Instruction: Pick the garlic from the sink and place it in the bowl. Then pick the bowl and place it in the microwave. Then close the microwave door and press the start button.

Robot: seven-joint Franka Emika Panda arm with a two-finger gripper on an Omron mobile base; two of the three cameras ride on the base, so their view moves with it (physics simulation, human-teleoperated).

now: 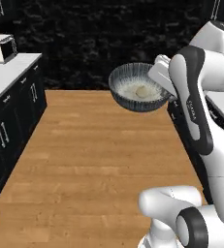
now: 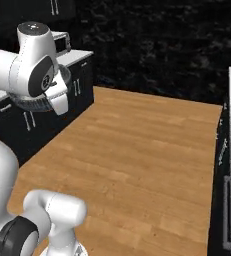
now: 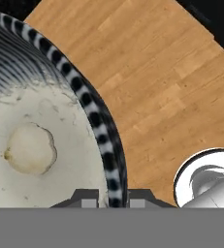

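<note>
Over bare wooden floor (image 1: 99,160), dark cabinets (image 1: 11,121) at left, the raised claw (image 3: 111,196) pinches the bowl (image 1: 137,87) rim, garlic (image 1: 142,91) inside

Flat, even rendered light on the wooden floor (image 1: 99,160), near-black murky walls, perhaps slightly soft detail.

A wooden floor (image 1: 99,160) runs between dark cabinets (image 1: 9,126). A pale countertop (image 1: 7,72) tops the left cabinets. A black stone wall (image 2: 162,45) stands behind
</note>
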